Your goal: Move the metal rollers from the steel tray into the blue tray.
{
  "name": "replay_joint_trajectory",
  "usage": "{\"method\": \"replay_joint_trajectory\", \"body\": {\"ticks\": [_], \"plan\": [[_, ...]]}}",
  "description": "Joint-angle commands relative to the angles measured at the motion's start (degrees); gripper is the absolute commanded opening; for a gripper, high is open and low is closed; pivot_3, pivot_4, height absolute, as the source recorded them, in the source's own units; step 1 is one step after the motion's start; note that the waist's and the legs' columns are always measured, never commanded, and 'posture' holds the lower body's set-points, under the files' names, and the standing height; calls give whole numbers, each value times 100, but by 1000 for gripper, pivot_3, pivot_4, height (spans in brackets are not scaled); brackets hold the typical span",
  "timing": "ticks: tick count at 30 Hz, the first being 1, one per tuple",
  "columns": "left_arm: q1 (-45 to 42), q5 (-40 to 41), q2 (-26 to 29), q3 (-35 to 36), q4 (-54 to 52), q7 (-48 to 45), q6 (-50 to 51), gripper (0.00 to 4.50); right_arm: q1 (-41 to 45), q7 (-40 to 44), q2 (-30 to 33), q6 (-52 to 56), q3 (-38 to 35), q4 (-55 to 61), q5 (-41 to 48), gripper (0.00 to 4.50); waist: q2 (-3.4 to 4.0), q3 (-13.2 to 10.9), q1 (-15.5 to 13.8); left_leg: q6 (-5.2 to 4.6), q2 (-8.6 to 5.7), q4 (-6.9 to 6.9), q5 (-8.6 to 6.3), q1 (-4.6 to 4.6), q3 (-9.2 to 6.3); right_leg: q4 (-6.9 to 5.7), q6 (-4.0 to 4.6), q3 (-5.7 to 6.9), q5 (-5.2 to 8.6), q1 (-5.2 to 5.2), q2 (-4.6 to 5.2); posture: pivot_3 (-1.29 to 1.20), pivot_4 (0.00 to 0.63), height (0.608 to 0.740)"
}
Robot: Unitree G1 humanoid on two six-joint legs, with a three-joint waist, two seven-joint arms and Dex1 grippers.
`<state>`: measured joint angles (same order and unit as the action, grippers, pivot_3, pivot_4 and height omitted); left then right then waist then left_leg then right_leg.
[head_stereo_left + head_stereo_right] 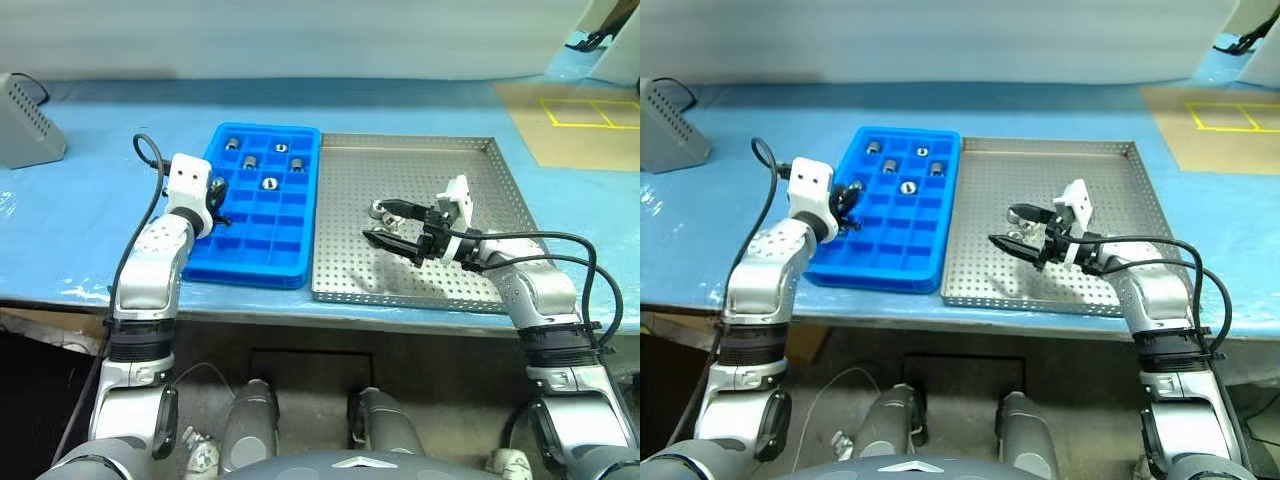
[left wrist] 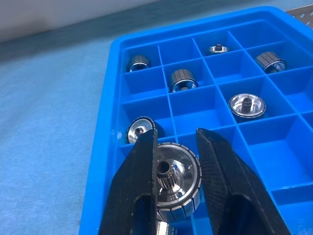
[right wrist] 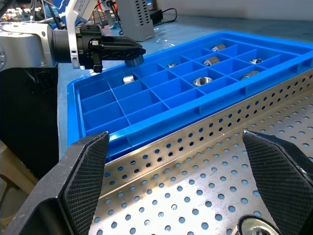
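My left gripper (image 1: 217, 200) is shut on a metal roller (image 2: 178, 176) and holds it over the left column of the blue tray (image 1: 215, 272). Several more rollers lie in the tray's far compartments (image 1: 269, 183), and one (image 2: 141, 129) sits just ahead of the held one. My right gripper (image 1: 372, 222) stands open over the steel tray (image 1: 470, 180), nothing between its fingers. One roller (image 1: 379, 210) rests on the perforated floor by its far finger, and it shows again as the roller (image 3: 254, 227) in the right wrist view.
A grey box (image 1: 25, 120) stands at the table's far left. A brown sheet with yellow tape (image 1: 580, 120) lies at the far right. The two trays sit side by side, close to the table's front edge (image 1: 400, 312).
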<state>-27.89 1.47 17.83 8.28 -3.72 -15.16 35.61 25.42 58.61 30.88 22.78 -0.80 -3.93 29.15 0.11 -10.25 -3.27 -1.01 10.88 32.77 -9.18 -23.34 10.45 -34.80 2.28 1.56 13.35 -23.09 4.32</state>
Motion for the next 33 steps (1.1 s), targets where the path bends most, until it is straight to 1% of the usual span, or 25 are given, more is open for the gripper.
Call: {"method": "replay_joint_trajectory", "body": {"ticks": [1,4,8,14,19,21,23,27,33], "plan": [[-65,37,30,12,83,65,-483,840,131,71,-7,-109,-48,52,-25,4500,0,0,0,0,0,0,0,1,0,0,0,0,0,0,0,-77,150,740],[-196,-6,63,-95,370,42,-695,840,120,74,3,-67,-69,105,-6,4500,0,0,6,0,2,-1,0,2,0,-1,0,0,0,-1,-1,-94,150,740],[-452,62,31,-120,1011,11,-1051,840,32,26,46,14,-128,244,35,4500,0,0,28,0,0,-1,0,1,0,-2,0,-1,0,-3,-1,-117,150,740],[-948,9,48,-244,2210,-88,-1786,840,-132,-80,113,110,-255,461,84,4500,0,0,68,0,0,-1,0,0,0,-2,-1,-2,0,-5,-1,-159,150,740],[-1319,12,-41,-371,2984,-217,-2072,840,-298,-204,146,175,-355,661,131,4500,-1,0,91,0,0,-1,1,1,0,-3,-1,-3,0,-5,-1,-193,150,740],[-1349,4,-44,-410,3108,-241,-2082,1591,-375,-257,154,193,-402,751,152,4500,-1,0,95,0,-1,-1,0,1,0,-3,-1,-4,0,-5,-2,-201,150,740],[-1357,23,-42,-421,3175,-269,-2087,2219,-435,-307,165,213,-439,827,168,4500,-1,0,101,0,-1,-2,0,1,0,-3,-1,-5,-1,-5,-1,-214,150,740],[-1423,164,-232,-483,2946,-399,-2064,3538,-556,-380,185,245,-520,947,171,4500,-1,0,112,1,0,-2,1,5,1,-6,-1,-6,-1,-5,-1,-233,150,740],[-1893,383,-652,-623,2952,-723,-1894,3538,-721,-536,227,292,-678,1183,219,4500,-1,0,96,0,-5,1,1,0,2,-4,-1,-8,-1,-4,2,-295,150,740]]}}
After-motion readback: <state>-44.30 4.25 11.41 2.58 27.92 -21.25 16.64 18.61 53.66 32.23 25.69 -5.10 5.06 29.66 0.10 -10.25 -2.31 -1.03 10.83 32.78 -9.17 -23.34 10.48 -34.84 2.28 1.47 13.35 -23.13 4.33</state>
